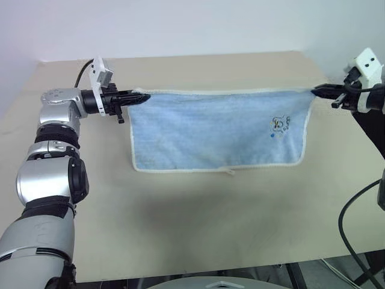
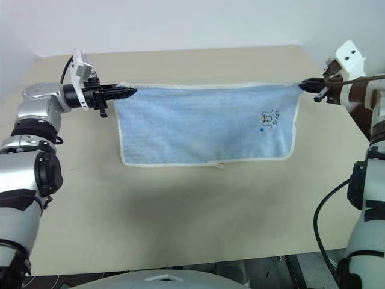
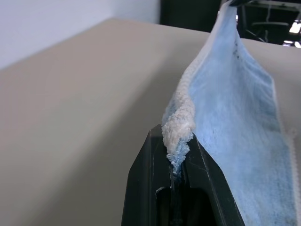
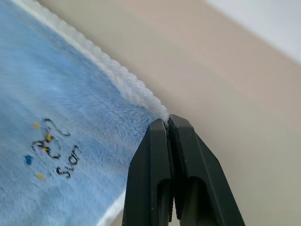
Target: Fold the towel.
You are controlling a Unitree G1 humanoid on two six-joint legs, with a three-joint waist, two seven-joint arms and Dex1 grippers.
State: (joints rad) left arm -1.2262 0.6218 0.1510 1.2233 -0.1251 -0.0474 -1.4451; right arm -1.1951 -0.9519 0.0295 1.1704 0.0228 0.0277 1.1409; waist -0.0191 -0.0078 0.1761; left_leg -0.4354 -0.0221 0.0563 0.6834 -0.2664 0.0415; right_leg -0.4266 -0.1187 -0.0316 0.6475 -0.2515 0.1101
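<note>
Table: the plain beige tabletop (image 1: 180, 241) lies nearest you, bare in front of the cloth.
Towel: the small light blue terry towel with a white stitched border (image 1: 216, 129) hangs above the table as a flat sheet, stretched between both grippers. Its lower edge appears just clear of the surface. A small dark embroidered mark (image 1: 280, 124) faces you, towards the right side.
Tag: a tiny white tag loop (image 1: 229, 172) sits on the lower hem, near its middle.
Left gripper: the black two-finger left gripper (image 1: 142, 96) is pressed together, pinching the upper left corner of the towel; in the wrist view the white border bunches between its fingers (image 3: 155, 165).
Right gripper: the black two-finger right gripper (image 1: 316, 91) is likewise clamped on the upper right corner.
Step in hand: you appear to be holding the towel spread, ready to lay a fold.
Technique: keep both corners level and the top edge taut. Lower the bottom hem onto the table first, then carry both corners across together so the borders meet squarely.
Caution: uneven travel would likely skew the fold.
</note>
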